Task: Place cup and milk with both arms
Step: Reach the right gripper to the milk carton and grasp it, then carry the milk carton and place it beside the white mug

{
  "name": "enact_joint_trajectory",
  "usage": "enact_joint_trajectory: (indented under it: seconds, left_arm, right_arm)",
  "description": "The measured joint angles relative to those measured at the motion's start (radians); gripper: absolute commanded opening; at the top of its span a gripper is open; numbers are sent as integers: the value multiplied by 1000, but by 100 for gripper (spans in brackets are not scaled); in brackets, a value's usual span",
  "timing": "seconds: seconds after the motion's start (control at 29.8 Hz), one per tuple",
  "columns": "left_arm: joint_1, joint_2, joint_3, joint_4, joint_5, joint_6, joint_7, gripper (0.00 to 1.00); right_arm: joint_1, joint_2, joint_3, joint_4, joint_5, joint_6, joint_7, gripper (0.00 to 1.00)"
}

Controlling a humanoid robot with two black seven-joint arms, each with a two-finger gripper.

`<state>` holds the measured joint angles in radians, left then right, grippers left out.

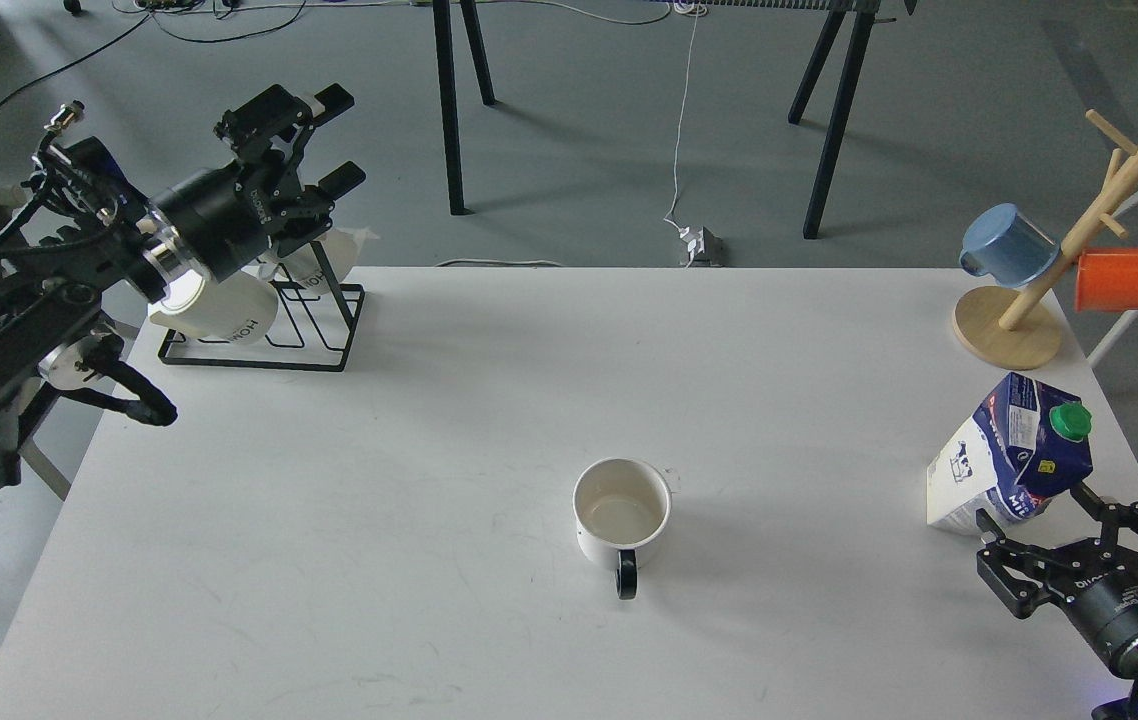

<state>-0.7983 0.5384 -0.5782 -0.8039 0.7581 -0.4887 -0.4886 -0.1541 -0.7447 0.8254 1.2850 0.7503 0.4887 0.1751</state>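
Observation:
The cup (621, 520), a squat white mug with a small black handle pointing toward me, stands upright near the middle of the white table (429, 420). The milk (1012, 457), a blue and white carton with a green cap, stands near the table's right edge. My right gripper (1037, 508) is open and empty, its fingers spread just in front of the carton's base, apart from it. My left gripper (334, 140) is open and empty, held high over the table's back left corner, above the wire rack, far from the cup.
A black wire rack (264, 325) with white lettered mugs stands at the back left under my left arm. A wooden cup tree (1049, 270) with a blue cup (1007, 245) and an orange cup (1115, 279) stands at the back right, behind the milk.

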Motion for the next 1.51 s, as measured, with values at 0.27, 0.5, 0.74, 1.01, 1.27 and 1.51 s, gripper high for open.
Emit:
enact_joint_trajectory:
  seconds: [0.27,0.5,0.74,1.01,1.27,1.51]
  left_arm:
    - [2,0,0,0,-1,0,0,97]
    - [15,0,0,2,-2,0,0,97]
    - [25,0,0,24,-2,0,0,97]
    - [25,0,0,29,-2,0,0,97]
    - [26,-19,0,52,-2,0,0,97]
    - [26,-27,2,75,-2,0,0,97]
  right_arm:
    - [34,66,-5,-2,-50,0,0,96]
    - [44,101,12,-5,-56,0,3,94]
    - [45,103,33,-20,-56,0,4,52]
    - [44,108,65,-42,-55,0,4,34]
    - [44,111,75,-34,-60,0,4,30]
    - [68,139,68,16,-89,0,-3,29]
